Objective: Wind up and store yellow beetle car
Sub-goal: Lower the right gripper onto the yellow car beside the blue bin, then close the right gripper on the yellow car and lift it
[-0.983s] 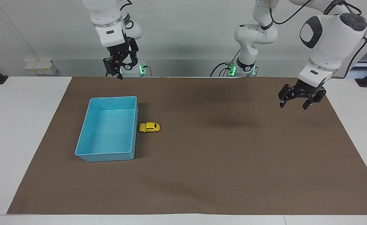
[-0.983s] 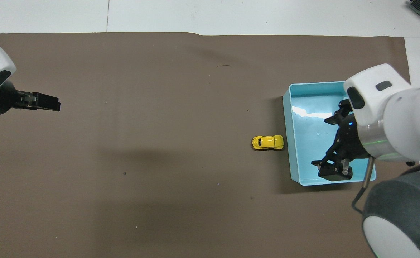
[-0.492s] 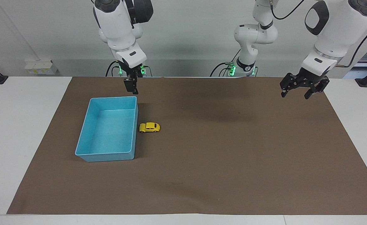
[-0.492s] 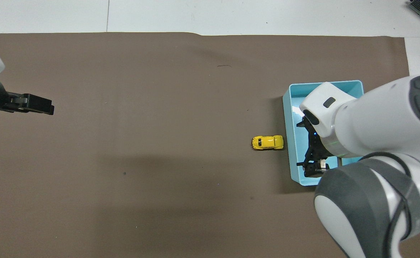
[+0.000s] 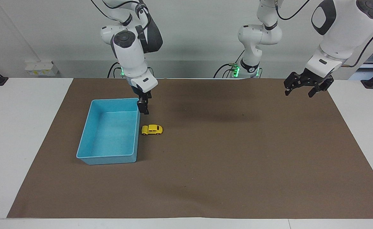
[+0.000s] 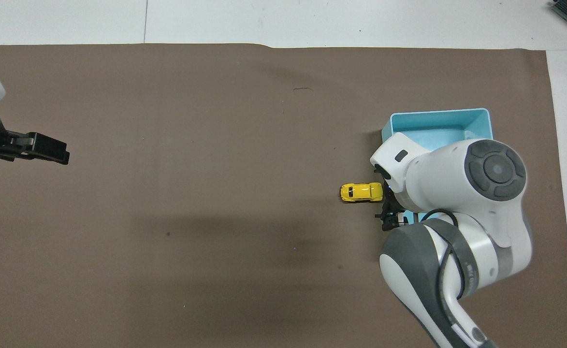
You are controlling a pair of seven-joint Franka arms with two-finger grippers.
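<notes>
The car sits on the brown mat, just beside the bin wall that faces the left arm's end, wheels down, broadside to the robots. That closeness is the main risk — a gripper descending with one finger on the bin side could catch the rim or wedge against the wall, nudging the bin or rolling the car away. The car is tiny and rounded, so an off-centre pinch would likely squirt it out, and its wheels let it roll at a light touch.

The right gripper hangs over the mat by the bin's corner, near the car but not over it, released and empty. The left gripper waits over the mat's edge at its own end, spread wide, nothing in it.

Room is generous toward the left arm's end — bare mat there for winding.
</notes>
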